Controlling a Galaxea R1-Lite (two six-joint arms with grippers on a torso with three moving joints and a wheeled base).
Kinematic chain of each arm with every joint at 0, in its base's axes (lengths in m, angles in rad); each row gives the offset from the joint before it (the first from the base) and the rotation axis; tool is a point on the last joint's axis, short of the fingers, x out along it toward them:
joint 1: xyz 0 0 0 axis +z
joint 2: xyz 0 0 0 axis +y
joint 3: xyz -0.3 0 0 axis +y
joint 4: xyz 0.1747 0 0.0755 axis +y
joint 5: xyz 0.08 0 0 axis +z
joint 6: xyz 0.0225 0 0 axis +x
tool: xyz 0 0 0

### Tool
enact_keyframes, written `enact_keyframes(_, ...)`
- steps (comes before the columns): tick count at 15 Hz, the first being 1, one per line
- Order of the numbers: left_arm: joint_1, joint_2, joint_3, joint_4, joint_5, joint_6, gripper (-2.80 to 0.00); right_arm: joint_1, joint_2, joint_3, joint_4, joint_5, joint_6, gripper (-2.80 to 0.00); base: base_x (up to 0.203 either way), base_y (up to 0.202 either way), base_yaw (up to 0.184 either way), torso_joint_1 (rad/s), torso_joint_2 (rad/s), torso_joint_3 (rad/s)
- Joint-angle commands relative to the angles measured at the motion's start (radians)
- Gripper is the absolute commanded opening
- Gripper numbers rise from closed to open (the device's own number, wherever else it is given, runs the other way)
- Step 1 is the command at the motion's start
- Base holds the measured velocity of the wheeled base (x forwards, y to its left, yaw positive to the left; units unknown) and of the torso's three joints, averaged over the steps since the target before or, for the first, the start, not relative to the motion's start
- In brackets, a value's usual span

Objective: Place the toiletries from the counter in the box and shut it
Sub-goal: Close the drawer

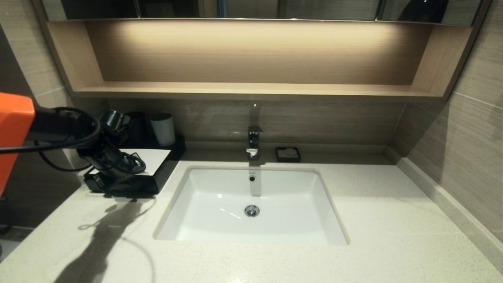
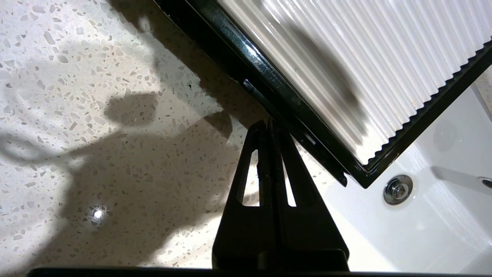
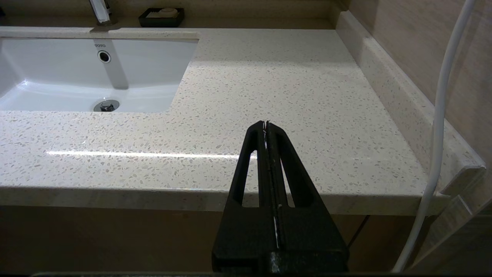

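The black box with a white ribbed top stands on the cream speckled counter, left of the sink. In the left wrist view the box fills the far side, with its black front edge showing. My left gripper is shut and empty, its tips right against the box's black front face; in the head view it is low at the box's front. My right gripper is shut and empty, hovering over the counter's front edge, right of the sink. No sachets show in any view.
The white sink sits in the middle with a chrome tap behind it. A small black soap dish stands by the back wall. Two cups stand behind the box. A wooden shelf hangs above. A white cable runs beside my right arm.
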Motion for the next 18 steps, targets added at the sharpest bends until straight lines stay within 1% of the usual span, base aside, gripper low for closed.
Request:
enact_keyframes(1,0.001,0.001,0.0,-0.016,0.002,-0.003,-2.8,0.0,0.001,0.002,0.0,0.0,0.0,-2.8,0.0,0.0,0.0,0.0,0.0,0.0)
enact_keyframes(11,0.006,-0.022,0.002,-0.013,0.0,-0.016,-2.8,0.0,0.001,0.002,0.0,0.0,0.0,-2.8,0.0,0.0,0.0,0.0,0.0,0.0)
enact_keyframes(15,0.013,-0.104,0.032,0.007,0.0,-0.017,-2.8,0.0,0.001,0.002,0.0,0.0,0.0,-2.8,0.0,0.0,0.0,0.0,0.0,0.0)
enact_keyframes(18,0.015,-0.192,0.091,0.01,0.002,-0.012,-2.8,0.0,0.001,0.002,0.0,0.0,0.0,-2.8,0.0,0.0,0.0,0.0,0.0,0.0)
